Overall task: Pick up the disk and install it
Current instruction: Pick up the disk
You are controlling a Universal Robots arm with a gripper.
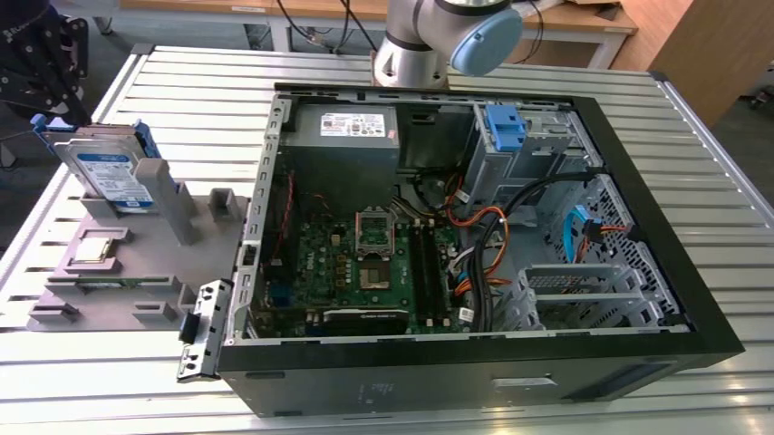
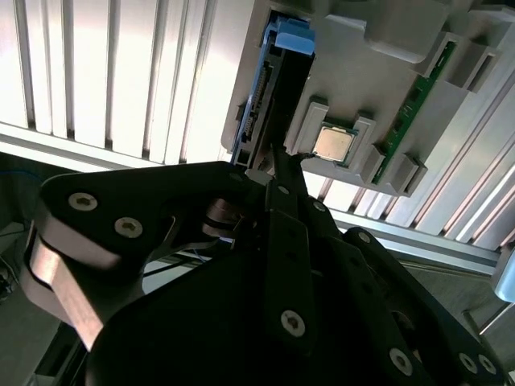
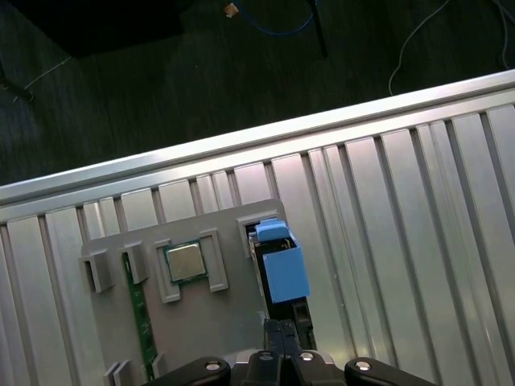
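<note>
Disk (image 1: 111, 172) upright in gray holder (image 1: 145, 263); end effector (image 3: 280, 328) above it, fingers together, gripping nothing.

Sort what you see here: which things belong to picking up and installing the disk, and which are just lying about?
Belong to the job: disk, upright in the grey holder; gripper, close by the disk; open computer case.
Just lying about: square chip; green memory stick, both on the grey holder.
</note>
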